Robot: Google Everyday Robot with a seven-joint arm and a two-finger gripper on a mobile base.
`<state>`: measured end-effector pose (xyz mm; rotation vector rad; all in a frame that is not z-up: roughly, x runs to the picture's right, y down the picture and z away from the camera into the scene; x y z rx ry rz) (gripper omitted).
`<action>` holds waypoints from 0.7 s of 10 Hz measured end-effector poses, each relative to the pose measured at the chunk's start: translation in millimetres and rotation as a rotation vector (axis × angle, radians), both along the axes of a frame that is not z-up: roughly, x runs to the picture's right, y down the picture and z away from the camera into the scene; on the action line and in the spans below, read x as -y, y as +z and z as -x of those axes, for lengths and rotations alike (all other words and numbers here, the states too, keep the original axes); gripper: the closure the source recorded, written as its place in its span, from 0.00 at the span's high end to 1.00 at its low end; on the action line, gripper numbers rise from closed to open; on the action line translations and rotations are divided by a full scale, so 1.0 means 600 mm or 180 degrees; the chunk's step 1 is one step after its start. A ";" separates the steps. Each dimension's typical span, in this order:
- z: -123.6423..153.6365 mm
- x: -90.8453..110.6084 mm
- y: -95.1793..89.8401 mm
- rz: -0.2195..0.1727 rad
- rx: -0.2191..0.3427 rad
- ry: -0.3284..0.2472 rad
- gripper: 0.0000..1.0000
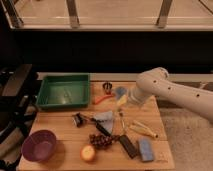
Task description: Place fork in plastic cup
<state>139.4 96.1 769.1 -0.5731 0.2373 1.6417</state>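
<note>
The fork is a thin silver-grey utensil lying flat near the middle of the wooden table. A small pale cup, which I take for the plastic cup, stands at the back of the table, to the right of a small dark metallic cup. My gripper hangs from the white arm just in front of the pale cup and behind the fork's far end. It partly hides the cup. I see nothing held in it.
A green tray sits back left and a purple bowl front left. An orange fruit, grapes, a black-handled tool, a dark bar, a blue sponge and a pale yellow item lie around the fork.
</note>
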 end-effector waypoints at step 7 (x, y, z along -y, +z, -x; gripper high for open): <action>0.012 -0.006 0.024 0.0036 0.0158 0.0035 0.75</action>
